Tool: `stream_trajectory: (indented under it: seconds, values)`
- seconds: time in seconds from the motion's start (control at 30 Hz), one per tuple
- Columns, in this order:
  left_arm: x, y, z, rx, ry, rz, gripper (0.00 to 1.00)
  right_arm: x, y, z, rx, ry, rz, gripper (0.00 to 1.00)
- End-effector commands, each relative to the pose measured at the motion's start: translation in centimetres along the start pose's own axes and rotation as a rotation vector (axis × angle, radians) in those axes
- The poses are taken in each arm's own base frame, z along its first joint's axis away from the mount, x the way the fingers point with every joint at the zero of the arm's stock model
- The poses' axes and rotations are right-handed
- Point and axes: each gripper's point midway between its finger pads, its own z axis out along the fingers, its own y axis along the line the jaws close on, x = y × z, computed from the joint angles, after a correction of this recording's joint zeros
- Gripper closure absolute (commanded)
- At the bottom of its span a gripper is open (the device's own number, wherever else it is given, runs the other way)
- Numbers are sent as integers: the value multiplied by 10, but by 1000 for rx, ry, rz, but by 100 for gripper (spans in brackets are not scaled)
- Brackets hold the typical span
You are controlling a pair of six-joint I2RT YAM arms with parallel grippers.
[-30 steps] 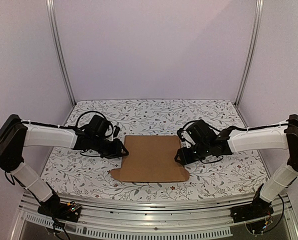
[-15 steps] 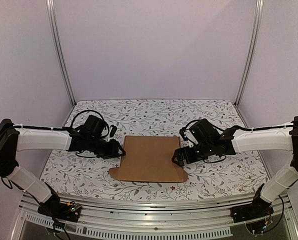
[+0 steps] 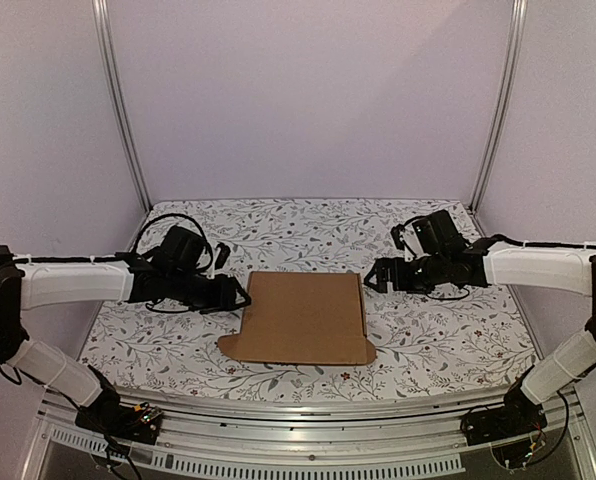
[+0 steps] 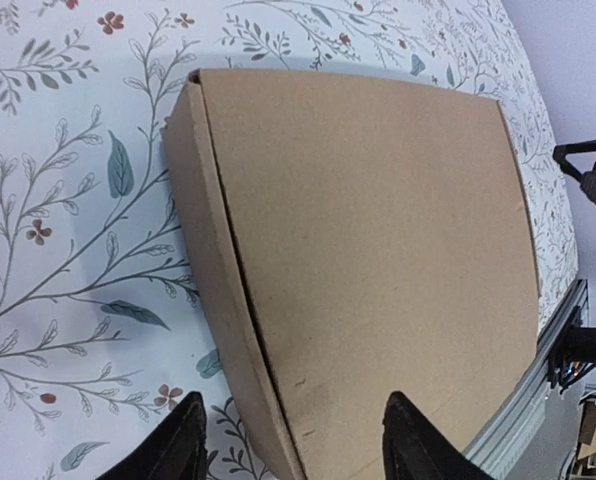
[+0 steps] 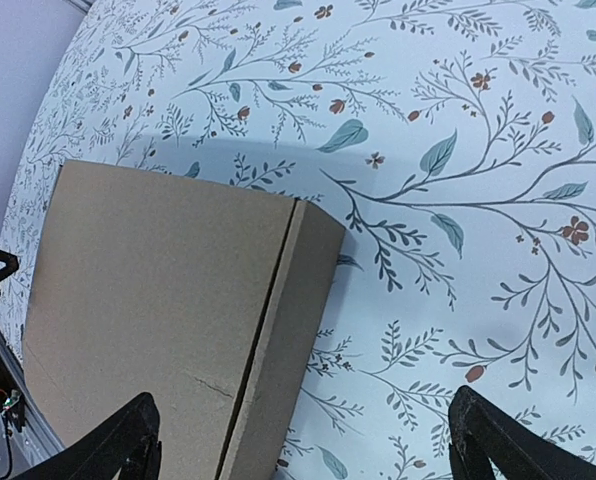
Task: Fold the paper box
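The paper box (image 3: pixel 303 318) is plain brown cardboard, lying closed and flat on the middle of the floral table, with a small flap sticking out at its near left corner (image 3: pixel 232 346). My left gripper (image 3: pixel 240 297) is open at the box's left edge. In the left wrist view its black fingertips (image 4: pixel 190 442) straddle the box's left side wall (image 4: pixel 203 260), and the lid (image 4: pixel 368 230) fills much of the frame. My right gripper (image 3: pixel 371 275) is open wide, just off the far right corner. The right wrist view shows the box (image 5: pixel 158 290) and bare cloth between its fingers (image 5: pixel 478 430).
The table carries a white cloth with a leaf and flower print (image 3: pixel 428 340). An aluminium rail (image 3: pixel 278 415) runs along the near edge. Metal frame posts (image 3: pixel 121 110) and purple walls close in the back and both sides.
The right gripper has opened wide and pulled back from the box's right edge toward the far right. The left gripper has opened at the left edge. The box lies about where it was.
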Motion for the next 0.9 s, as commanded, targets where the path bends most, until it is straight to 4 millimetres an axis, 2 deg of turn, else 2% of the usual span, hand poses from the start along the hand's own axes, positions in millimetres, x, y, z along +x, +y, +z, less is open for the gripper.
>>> stream_trajectory:
  seconds: [0.0, 0.2, 0.4, 0.63, 0.87]
  values:
    - [-5, -4, -11, 24, -42, 23, 38, 14, 13, 18, -121, 51, 46, 3]
    - [-4, -2, -13, 47, -54, 13, 29, 19, 14, 34, -147, 74, 101, 18]
    - [-3, 8, -16, 41, -74, -41, 26, 32, 12, 48, -165, 120, 162, 42]
    - [3, 15, -13, 33, -52, -69, 26, 42, 6, 56, -161, 134, 195, 48]
    - [4, 18, -10, 21, -49, -71, 26, 54, -4, 56, -129, 148, 202, 57]
